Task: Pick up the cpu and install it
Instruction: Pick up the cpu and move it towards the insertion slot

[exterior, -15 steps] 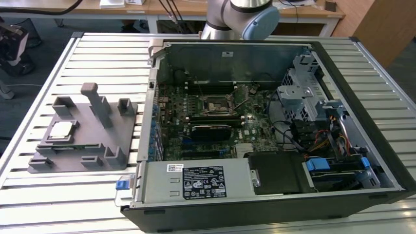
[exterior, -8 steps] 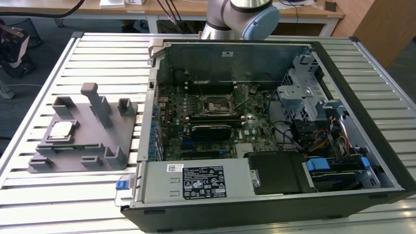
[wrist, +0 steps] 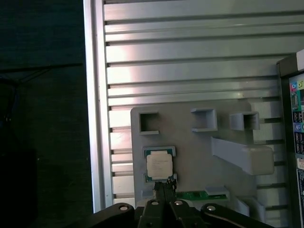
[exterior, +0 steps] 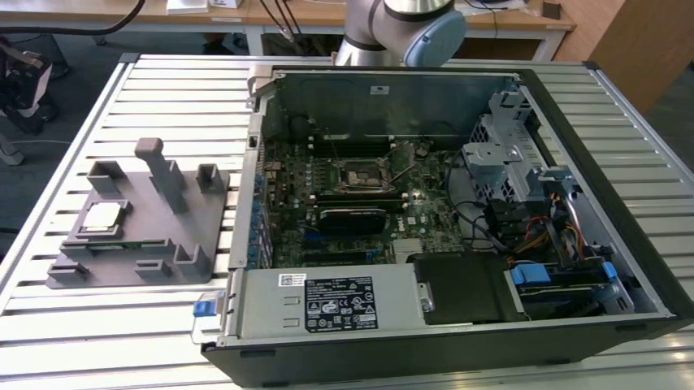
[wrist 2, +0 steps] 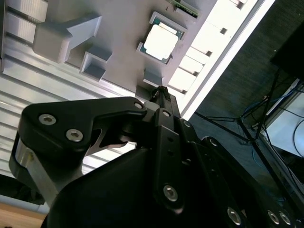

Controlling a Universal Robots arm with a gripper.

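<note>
The cpu (exterior: 101, 215), a small square chip with a silvery top, lies flat in a recess of the grey fixture (exterior: 162, 244) at the exterior view's left. Both wrist views look down on the cpu (wrist: 159, 166) (wrist 2: 161, 42) from well above. My gripper (wrist: 163, 186) (wrist 2: 160, 91) hangs over the fixture (wrist: 199, 152) beside the chip, its two slim fingers pressed together and holding nothing. Inside the open computer case (exterior: 607, 244), the square socket frame (exterior: 356, 175) sits on the motherboard.
The fixture has one tall upright post (exterior: 152, 158) and a green memory stick (wrist: 194, 195) next to the chip. The slatted metal table (exterior: 65, 333) ends close to the fixture, with dark floor beyond. The arm's base (exterior: 401, 28) stands behind the case.
</note>
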